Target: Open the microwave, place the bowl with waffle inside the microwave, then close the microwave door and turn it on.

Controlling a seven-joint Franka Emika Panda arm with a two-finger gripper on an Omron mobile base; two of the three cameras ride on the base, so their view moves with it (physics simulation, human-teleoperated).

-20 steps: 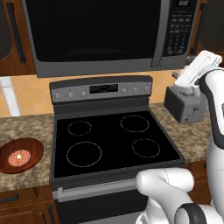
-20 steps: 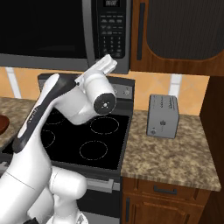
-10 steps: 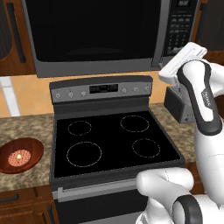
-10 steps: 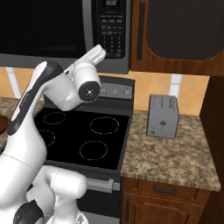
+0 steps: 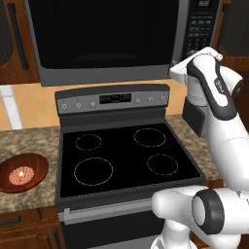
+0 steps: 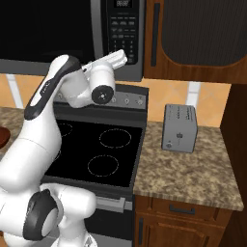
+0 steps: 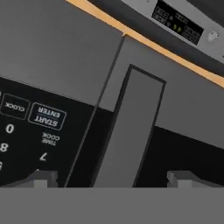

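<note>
The microwave (image 5: 112,41) hangs above the stove (image 5: 124,155), and its microwave door (image 5: 102,34) is shut, the black glass flush in its grey frame. The door's vertical handle bar (image 7: 127,131) stands close in front of the hand camera, with the keypad panel (image 7: 30,127) just beside it. The tool (image 7: 111,179) sits right at the lower end of that bar: its two fingertips (image 7: 41,178) are spread apart, one on each side of the handle, and nothing is clamped between them. Whether they touch the bar cannot be told.

Compared with half a second ago, the hand has risen and moved in toward the microwave; in the left base view the white wrist (image 5: 192,73) now sits against the bottom corner of the microwave, below the keypad, where before it hung lower and further from it. The door has not moved.

The bowl with waffle (image 5: 22,172) rests on the granite desk (image 5: 29,143) left of the stove, well apart from the microwave, unchanged. A grey toaster (image 6: 179,128) stands on the desk right of the stove.
</note>
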